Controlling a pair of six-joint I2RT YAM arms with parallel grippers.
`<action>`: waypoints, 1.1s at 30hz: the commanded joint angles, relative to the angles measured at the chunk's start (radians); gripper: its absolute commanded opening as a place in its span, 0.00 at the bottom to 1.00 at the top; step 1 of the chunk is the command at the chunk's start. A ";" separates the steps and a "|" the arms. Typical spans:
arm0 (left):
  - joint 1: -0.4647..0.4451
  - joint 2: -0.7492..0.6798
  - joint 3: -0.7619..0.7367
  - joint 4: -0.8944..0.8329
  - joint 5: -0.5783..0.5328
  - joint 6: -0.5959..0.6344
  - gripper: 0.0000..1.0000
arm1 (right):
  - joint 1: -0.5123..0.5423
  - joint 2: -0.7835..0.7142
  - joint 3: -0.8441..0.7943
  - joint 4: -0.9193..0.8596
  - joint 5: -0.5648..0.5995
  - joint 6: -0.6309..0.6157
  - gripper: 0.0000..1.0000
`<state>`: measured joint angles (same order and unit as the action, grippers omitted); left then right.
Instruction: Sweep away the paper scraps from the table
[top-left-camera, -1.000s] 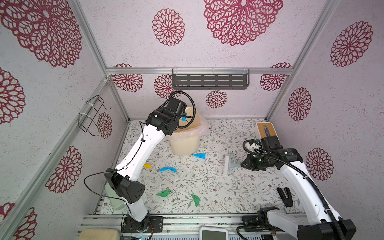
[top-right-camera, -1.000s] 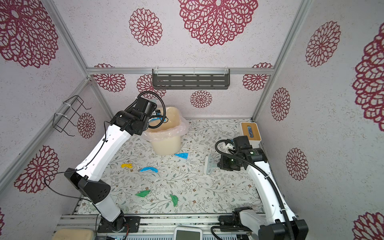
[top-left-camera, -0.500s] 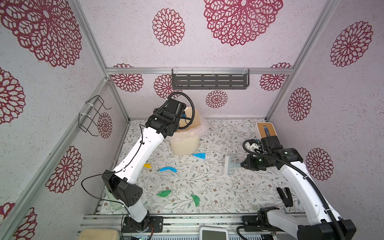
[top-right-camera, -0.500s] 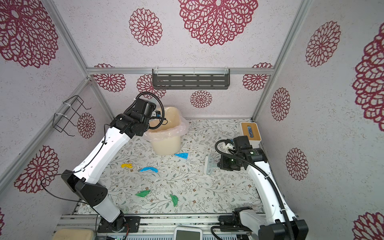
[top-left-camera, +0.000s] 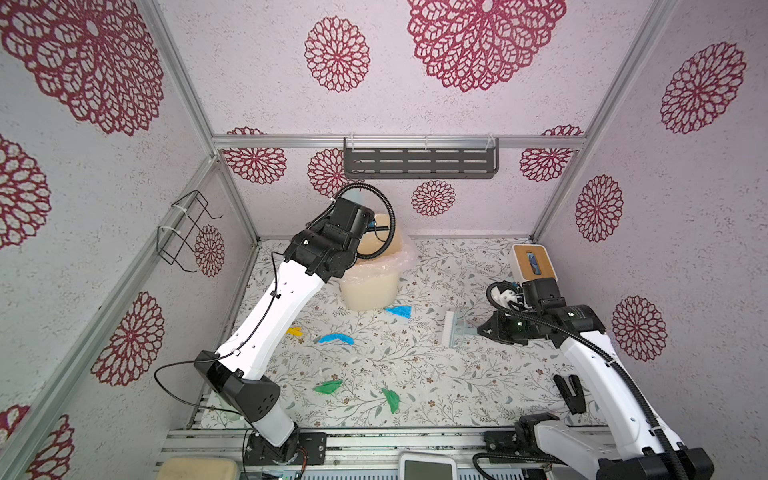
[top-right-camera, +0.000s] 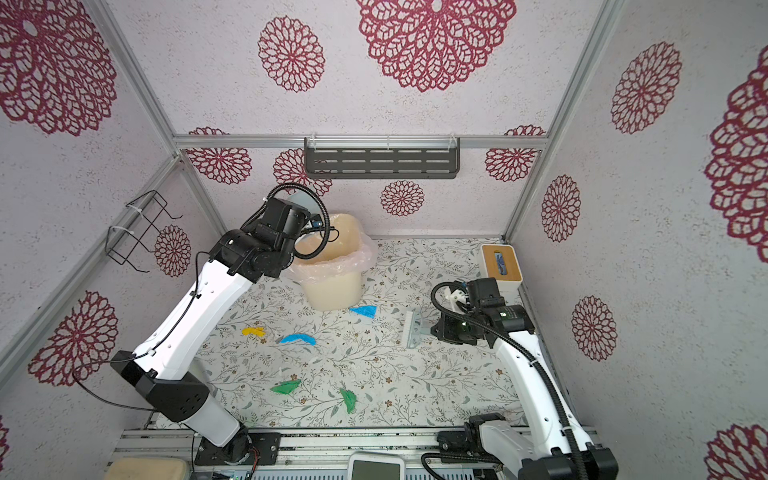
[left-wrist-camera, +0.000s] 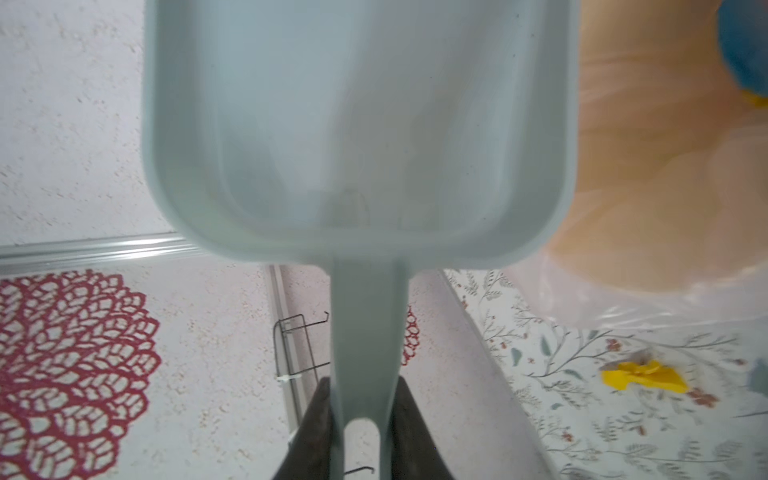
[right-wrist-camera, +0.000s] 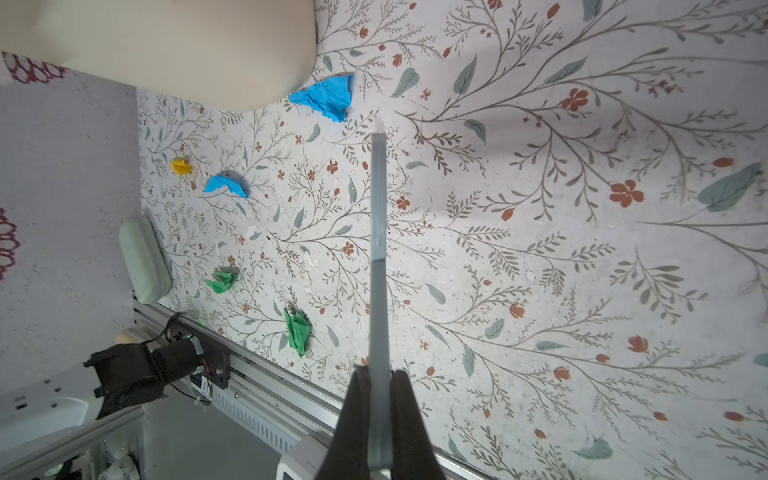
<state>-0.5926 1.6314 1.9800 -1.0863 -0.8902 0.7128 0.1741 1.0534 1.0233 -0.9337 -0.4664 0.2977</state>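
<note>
Dustpan (left-wrist-camera: 357, 124) pinched by left gripper (left-wrist-camera: 360, 388), bin (left-wrist-camera: 648, 166) just beside it.
Brush (right-wrist-camera: 378, 199) clamped in right gripper (right-wrist-camera: 379, 376); paper scraps (right-wrist-camera: 324, 97) on table (right-wrist-camera: 540, 257) beyond its tip.

Blue, green, yellow paper scraps (top-left-camera: 336, 338)

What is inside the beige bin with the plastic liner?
In the left wrist view, a blurred blue bit and yellow bit lie inside the bin. The dustpan hides much of the rest.
</note>
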 joint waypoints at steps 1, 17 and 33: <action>-0.046 -0.086 -0.021 -0.047 0.090 -0.233 0.00 | 0.032 -0.023 -0.040 0.151 -0.043 0.119 0.00; -0.212 -0.382 -0.413 -0.040 0.369 -0.682 0.00 | 0.238 0.189 -0.156 0.779 0.019 0.482 0.00; -0.232 -0.431 -0.503 -0.070 0.405 -0.722 0.00 | 0.281 0.401 -0.190 1.044 0.018 0.623 0.00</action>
<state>-0.8204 1.2106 1.4883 -1.1515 -0.5041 0.0093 0.4469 1.4422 0.8448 0.0334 -0.4492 0.8772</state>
